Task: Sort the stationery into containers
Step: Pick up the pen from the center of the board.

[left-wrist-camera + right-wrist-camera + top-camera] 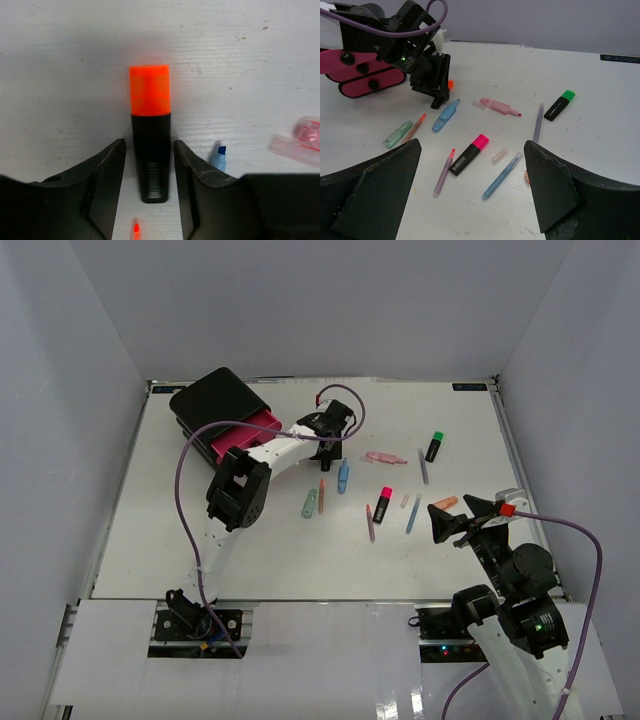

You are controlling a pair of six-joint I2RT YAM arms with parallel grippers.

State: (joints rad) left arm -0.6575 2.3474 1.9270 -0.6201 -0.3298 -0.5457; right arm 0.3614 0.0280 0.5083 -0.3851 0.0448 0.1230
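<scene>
Highlighter [150,125] (orange cap) lies btwn left end effector [149,147] jaws, untouched.

The left pincer [149,150] points down, parted; the right pincer [471,150] gapes.

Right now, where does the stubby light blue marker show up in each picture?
Top external: light blue marker mid-table, near the picture's centre.
Left wrist: lower right, only its tip end showing.
Right wrist: left of centre, lying slanted.
Shared landmark: the clear pink marker, to its right in every view.
</scene>
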